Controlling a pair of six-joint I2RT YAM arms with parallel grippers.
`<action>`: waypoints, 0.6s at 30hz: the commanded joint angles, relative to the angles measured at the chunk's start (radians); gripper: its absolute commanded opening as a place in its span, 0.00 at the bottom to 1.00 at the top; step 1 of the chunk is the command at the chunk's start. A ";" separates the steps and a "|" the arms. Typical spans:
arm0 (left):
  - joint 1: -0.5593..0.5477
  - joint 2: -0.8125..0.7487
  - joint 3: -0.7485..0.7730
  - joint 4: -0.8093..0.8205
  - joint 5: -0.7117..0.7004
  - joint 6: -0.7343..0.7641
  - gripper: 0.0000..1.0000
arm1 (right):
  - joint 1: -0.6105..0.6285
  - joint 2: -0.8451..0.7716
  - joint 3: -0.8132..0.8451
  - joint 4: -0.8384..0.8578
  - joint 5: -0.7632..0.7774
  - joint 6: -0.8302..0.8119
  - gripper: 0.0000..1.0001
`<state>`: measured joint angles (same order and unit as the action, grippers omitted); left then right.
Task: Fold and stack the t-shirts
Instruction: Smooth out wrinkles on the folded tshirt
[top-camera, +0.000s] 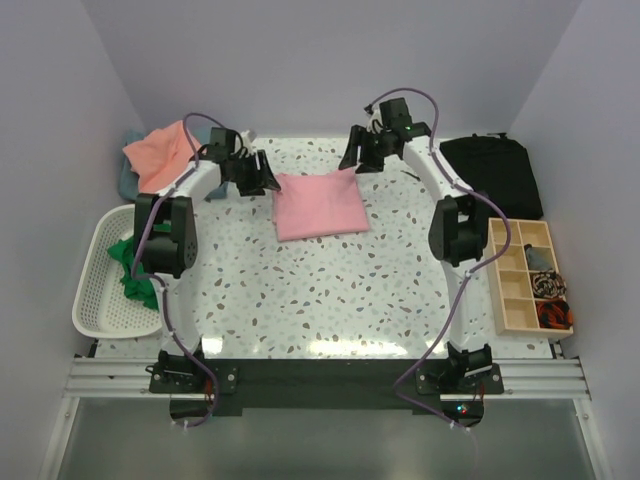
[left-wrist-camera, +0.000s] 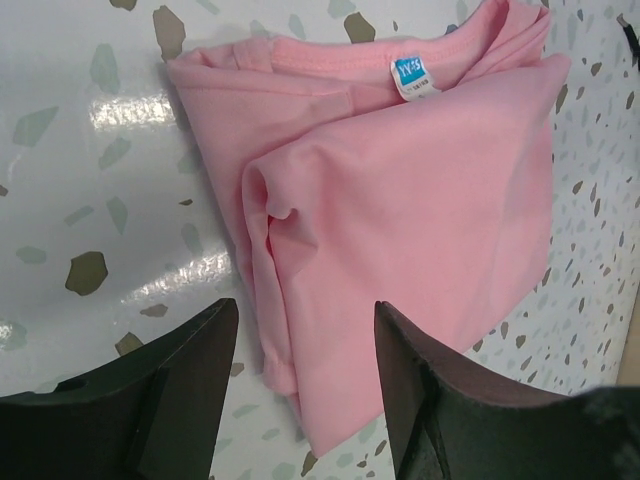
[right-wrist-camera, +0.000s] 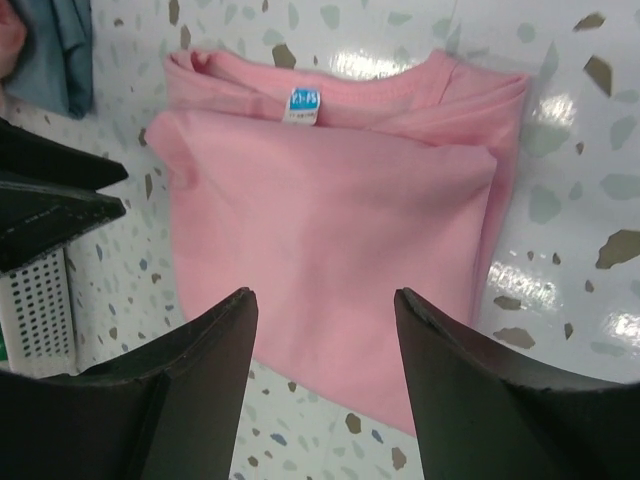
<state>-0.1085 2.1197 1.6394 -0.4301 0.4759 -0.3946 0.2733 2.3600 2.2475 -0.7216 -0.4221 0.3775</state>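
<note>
Left wrist view, folded light pink cotton t-shirt (left-wrist-camera: 420, 230), blue neck label (left-wrist-camera: 413, 78) unreadable, speckled worktop (left-wrist-camera: 80, 150), left fingers (left-wrist-camera: 170, 400) and right fingers (right-wrist-camera: 200, 380) apart, empty.

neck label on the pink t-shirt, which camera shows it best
The left wrist view: the neck label appears largest there, blue and white on the collar of the folded pink t-shirt. The right wrist view also shows it, somewhat smaller. In the top external view the label is too small to make out.

Overhead looks down; both wrist views close, sharing pink t-shirt (left-wrist-camera: 420, 220).
</note>
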 joint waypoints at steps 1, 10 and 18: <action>-0.013 0.017 0.020 0.077 0.023 -0.020 0.62 | 0.040 -0.004 0.006 -0.079 -0.018 -0.052 0.61; -0.023 0.048 -0.003 0.110 -0.013 -0.016 0.64 | 0.040 0.012 -0.020 -0.173 0.184 -0.078 0.63; -0.036 0.101 -0.050 0.128 0.026 -0.033 0.64 | 0.046 0.033 -0.057 -0.188 0.134 -0.084 0.63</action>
<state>-0.1352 2.1902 1.6192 -0.3477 0.4721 -0.4099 0.3134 2.3871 2.2024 -0.8825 -0.2813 0.3130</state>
